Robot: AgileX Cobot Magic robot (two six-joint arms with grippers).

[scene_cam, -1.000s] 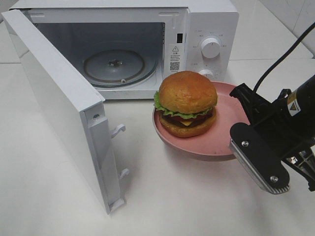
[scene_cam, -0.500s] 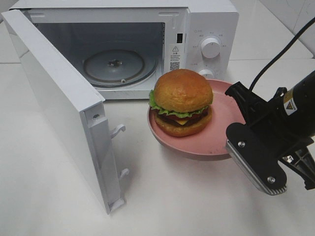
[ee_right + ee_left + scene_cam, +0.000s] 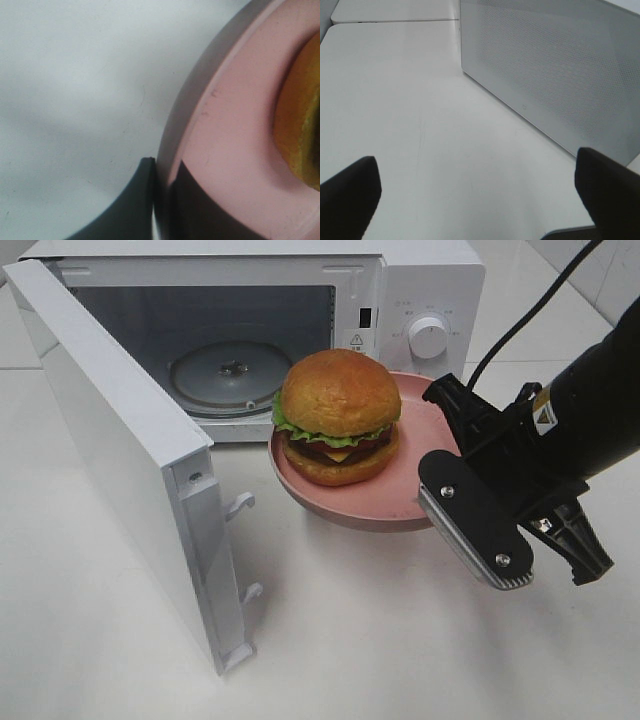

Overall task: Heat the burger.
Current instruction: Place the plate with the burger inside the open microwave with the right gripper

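One burger: glossy golden bun, lettuce, cheese

warning-triangle sticker on microwave, wording illegible

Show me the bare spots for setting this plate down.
Free: the round glass turntable inside the white microwave; the white tabletop between its open door and the right arm. Crowded: by the dials, where the round pink plate carries the burger.

Burger: glossy golden-brown domed bun, green lettuce frill, dark patty, yellow cheese. Upright, seated on a pink plate before the open microwave.
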